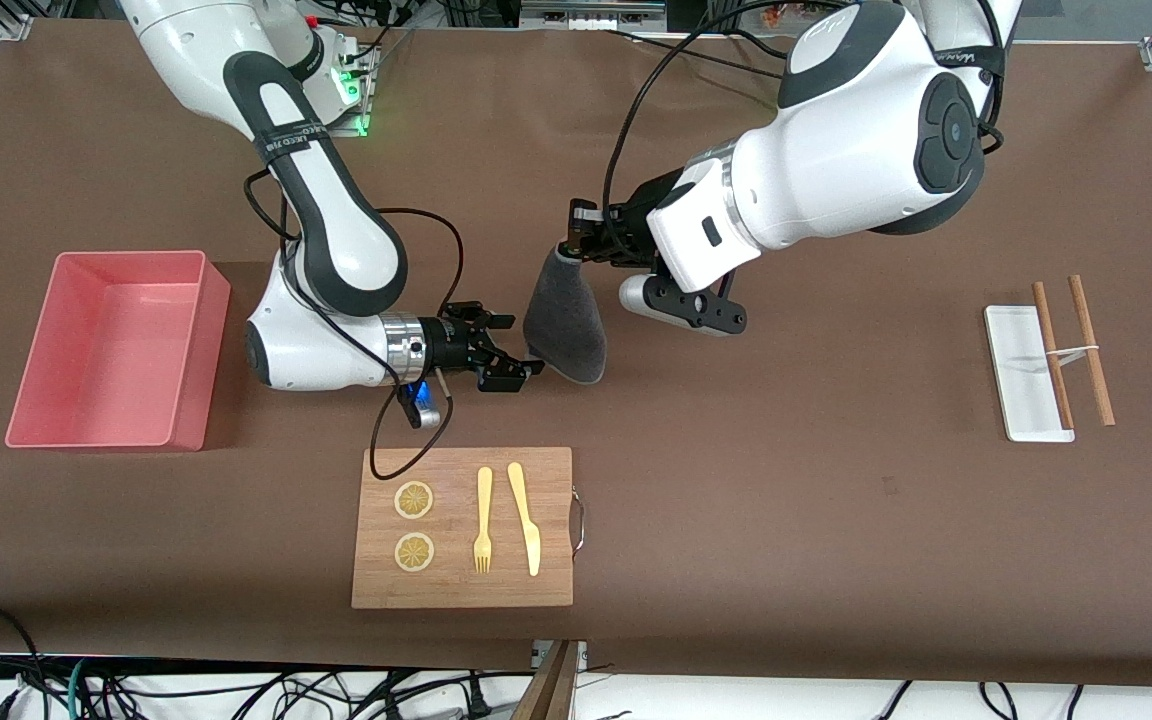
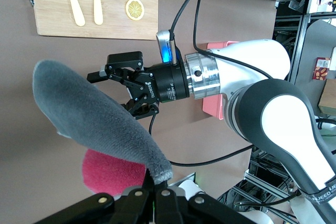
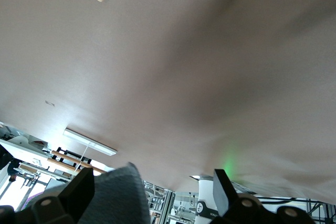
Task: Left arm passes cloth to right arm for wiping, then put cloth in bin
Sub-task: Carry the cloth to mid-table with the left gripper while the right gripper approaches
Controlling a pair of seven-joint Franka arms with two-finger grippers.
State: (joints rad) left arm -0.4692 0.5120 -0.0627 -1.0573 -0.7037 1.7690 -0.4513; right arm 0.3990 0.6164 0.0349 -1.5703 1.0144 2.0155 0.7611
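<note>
The dark grey cloth [image 1: 566,320] hangs from my left gripper [image 1: 570,243], which is shut on its top corner above the table's middle. In the left wrist view the cloth [image 2: 89,114] hangs off my left gripper [image 2: 156,183] and its pink-red side [image 2: 107,171] shows underneath. My right gripper [image 1: 521,347] is open at the cloth's lower edge. In the right wrist view the cloth [image 3: 118,200] sits between the right gripper's [image 3: 152,182] spread fingers, close to one finger [image 3: 79,192]. The pink bin [image 1: 186,350] stands at the right arm's end of the table.
A wooden cutting board [image 1: 461,580] with two lemon slices, a fork and a knife lies nearer the front camera than the grippers. A white tray [image 1: 1021,390] and two brown sticks [image 1: 1091,350] lie toward the left arm's end.
</note>
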